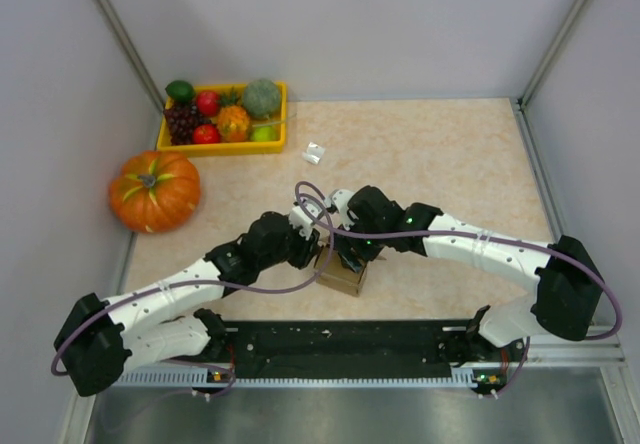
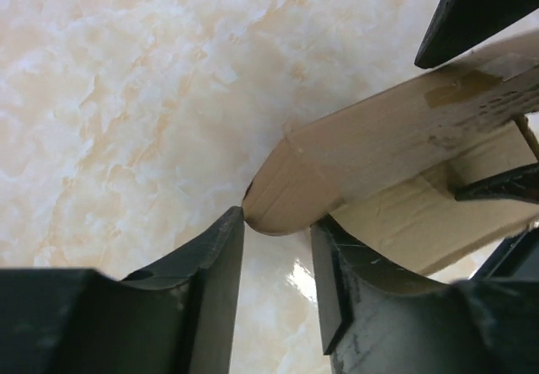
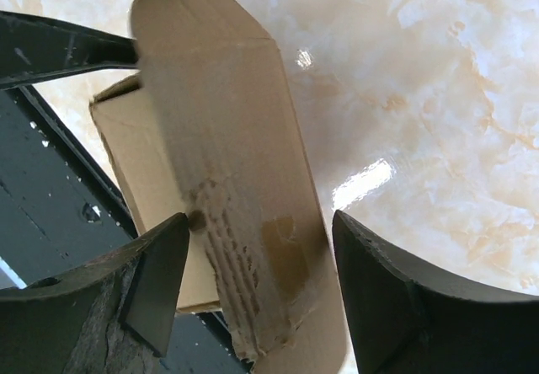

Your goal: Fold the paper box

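Observation:
The paper box [image 1: 345, 280] is a small brown cardboard box standing near the table's front edge, with one long round-ended flap [image 3: 221, 96] sticking out from it. My left gripper [image 1: 318, 256] is open; the flap's rounded tip [image 2: 282, 190] lies right at its fingertips [image 2: 229, 227], spanning the gap between them. From the other side, my right gripper [image 1: 353, 254] is open wide and straddles the flap near its worn, torn root [image 3: 253, 307]. Its left fingertip [image 3: 178, 232] touches the flap's edge. The box body [image 3: 135, 159] shows behind the flap.
An orange pumpkin [image 1: 155, 191] sits at the left wall. A yellow tray [image 1: 222, 148] of toy fruit stands at the back left, with a tiny white object [image 1: 315, 152] to its right. The black base rail [image 1: 340, 342] runs just in front of the box.

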Action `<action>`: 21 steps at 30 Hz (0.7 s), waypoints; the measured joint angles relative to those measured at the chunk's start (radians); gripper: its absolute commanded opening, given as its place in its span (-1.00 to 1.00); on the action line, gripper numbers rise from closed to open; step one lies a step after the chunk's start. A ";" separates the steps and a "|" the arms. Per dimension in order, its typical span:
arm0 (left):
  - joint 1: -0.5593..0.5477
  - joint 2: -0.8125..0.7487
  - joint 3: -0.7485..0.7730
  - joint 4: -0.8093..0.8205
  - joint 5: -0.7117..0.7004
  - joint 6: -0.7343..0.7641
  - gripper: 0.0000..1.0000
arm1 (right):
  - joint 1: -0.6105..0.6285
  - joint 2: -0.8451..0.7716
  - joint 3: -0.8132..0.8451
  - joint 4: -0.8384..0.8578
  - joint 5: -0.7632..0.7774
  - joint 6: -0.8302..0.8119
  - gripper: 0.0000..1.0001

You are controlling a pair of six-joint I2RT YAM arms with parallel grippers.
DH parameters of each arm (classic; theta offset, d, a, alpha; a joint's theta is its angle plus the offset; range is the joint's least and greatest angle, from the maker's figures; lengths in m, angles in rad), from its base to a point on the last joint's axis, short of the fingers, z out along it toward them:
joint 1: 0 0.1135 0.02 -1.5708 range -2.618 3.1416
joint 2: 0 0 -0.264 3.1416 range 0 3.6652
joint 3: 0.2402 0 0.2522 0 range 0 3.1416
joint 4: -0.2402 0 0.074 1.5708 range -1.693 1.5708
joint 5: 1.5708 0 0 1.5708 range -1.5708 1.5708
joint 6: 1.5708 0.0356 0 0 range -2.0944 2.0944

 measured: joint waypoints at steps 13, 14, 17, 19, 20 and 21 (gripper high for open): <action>0.000 -0.008 0.053 -0.021 0.015 -0.005 -0.84 | -0.006 0.000 0.000 0.000 -0.001 -0.001 0.34; 0.000 -0.019 0.055 -0.022 0.019 -0.011 -0.84 | -0.006 0.000 0.000 0.000 -0.001 -0.001 0.36; 0.000 -0.040 0.059 -0.027 0.034 -0.029 -0.88 | -0.006 0.000 0.000 0.000 -0.002 0.003 0.35; 0.000 -0.047 0.059 -0.034 0.044 -0.045 -0.88 | -0.006 0.000 0.000 0.000 -0.010 0.006 0.29; 0.000 -0.049 0.059 -0.039 0.050 -0.053 -0.88 | -0.006 0.000 0.000 0.000 -0.014 0.008 0.22; 0.000 -0.050 0.059 -0.043 0.055 -0.063 -0.87 | -0.006 0.000 0.000 -0.001 -0.019 0.013 0.19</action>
